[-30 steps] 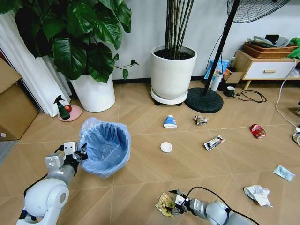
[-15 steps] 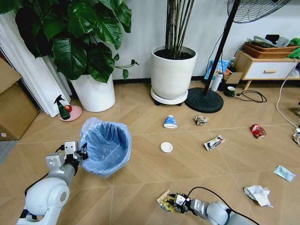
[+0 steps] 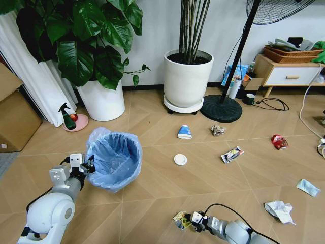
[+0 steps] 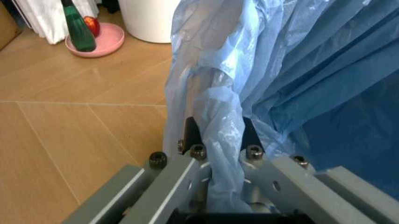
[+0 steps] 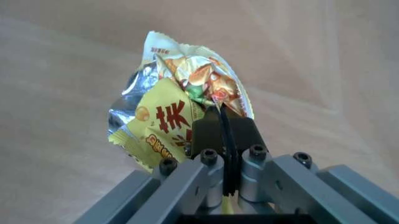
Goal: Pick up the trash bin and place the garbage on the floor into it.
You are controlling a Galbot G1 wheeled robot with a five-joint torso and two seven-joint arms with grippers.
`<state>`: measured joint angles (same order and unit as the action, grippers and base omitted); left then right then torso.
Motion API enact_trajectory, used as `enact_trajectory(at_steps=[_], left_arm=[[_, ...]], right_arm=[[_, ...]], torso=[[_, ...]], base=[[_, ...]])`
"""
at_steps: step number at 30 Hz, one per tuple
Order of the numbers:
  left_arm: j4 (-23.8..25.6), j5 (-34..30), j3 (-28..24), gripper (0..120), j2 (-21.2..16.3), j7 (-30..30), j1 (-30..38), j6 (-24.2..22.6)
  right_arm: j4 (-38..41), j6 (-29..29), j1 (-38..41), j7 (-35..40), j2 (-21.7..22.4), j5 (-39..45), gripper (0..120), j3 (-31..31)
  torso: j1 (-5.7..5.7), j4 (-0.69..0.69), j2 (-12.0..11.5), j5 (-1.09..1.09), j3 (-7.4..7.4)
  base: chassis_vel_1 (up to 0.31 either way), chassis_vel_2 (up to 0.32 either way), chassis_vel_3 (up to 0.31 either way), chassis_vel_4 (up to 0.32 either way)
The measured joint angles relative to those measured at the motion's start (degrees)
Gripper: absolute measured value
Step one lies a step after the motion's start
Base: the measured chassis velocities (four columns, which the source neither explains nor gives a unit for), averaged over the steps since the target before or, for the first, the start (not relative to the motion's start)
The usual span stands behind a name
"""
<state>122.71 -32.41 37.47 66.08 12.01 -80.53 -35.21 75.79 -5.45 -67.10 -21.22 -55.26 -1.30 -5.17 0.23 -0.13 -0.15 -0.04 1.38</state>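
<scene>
1. The right claw [image 5: 223,122] is pinched tight on a crumpled yellow and silver foil snack wrapper [image 5: 171,109]; its two dark fingers [image 5: 206,133] are pressed nearly together over the wrapper's edge. In the head view this claw [image 3: 189,219] sits low at the robot's right front, with the wrapper [image 3: 180,219] at its tip, close above the light tan chevron-plank floor [image 3: 167,193].
2. The left claw [image 4: 215,135] is clamped on the rim of the small round bin lined with a crinkly light-blue plastic bag [image 4: 299,70], a fold of bag bunched between its fingers. From the head view the left claw [image 3: 85,165] holds the bin [image 3: 114,155] at its near left rim, the bin tilted with its mouth facing up and toward the robot.
3. Farther out on the floor lie a blue-white paper cup [image 3: 184,132], a white round lid [image 3: 180,159], a silver wrapper [image 3: 232,154], a crushed red can [image 3: 279,142] and a crumpled white paper wad [image 3: 279,210].
</scene>
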Motion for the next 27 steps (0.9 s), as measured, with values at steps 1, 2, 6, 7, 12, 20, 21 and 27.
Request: enact_trajectory(at_steps=[1,2,6,7,12,20,21,27], left_arm=[[0.1,0.0,0.0,0,-0.1,0.0,0.0,0.0],[0.2,-0.1,0.0,0,-0.2,0.0,0.0,0.0],[0.4,-0.4,0.1,0,-0.7,-0.1,-0.1,-0.2],[0.4,-0.5,0.1,0,-0.9,-0.1,-0.2,-0.4],[0.5,-1.1,-0.1,0,-1.6,-0.2,-0.7,-0.7],[0.2,-1.1,-1.2,0,-3.3,-1.6,-1.3,-1.6],[0.2,-1.2,-1.4,0,-3.7,-1.8,-1.3,-1.8],[-0.2,-2.9,-2.4,0,-5.9,-2.1,-1.0,-3.1]], right_arm=[[0.9,0.3,-0.4,0.2,0.0,1.0,0,1.5],[1.8,0.7,-0.7,0.5,0.1,2.2,0,3.0],[4.9,1.3,-0.7,1.0,0.9,5.3,0,7.3],[6.2,1.5,-0.4,1.2,1.5,7.0,0,8.9],[10.6,2.6,1.3,1.3,3.4,12.1,0,12.6],[26.0,8.1,8.4,2.0,10.0,27.9,0,16.3],[27.9,9.0,9.8,2.3,10.9,29.7,0,16.3],[33.1,12.2,19.0,3.1,13.2,36.1,0,11.9]], torso=[[0.00,0.00,0.0,0.00,0.00],[0.00,0.00,0.0,-0.02,0.00],[0.00,0.00,0.0,-0.02,0.00],[0.00,0.00,0.0,-0.02,0.00],[0.00,0.00,0.0,-0.01,0.00],[0.00,0.00,0.0,0.01,0.00],[0.00,0.00,0.0,-0.02,-0.01],[0.00,-0.02,0.0,0.00,0.00]], base=[[0.000,0.000,0.000,0.000],[0.000,0.000,0.000,0.000],[0.000,0.000,0.000,0.000],[0.000,0.000,0.000,0.000],[0.000,0.000,0.000,0.000],[0.000,0.000,0.000,0.000],[0.000,0.000,0.000,0.000],[0.000,0.000,0.000,0.000]])
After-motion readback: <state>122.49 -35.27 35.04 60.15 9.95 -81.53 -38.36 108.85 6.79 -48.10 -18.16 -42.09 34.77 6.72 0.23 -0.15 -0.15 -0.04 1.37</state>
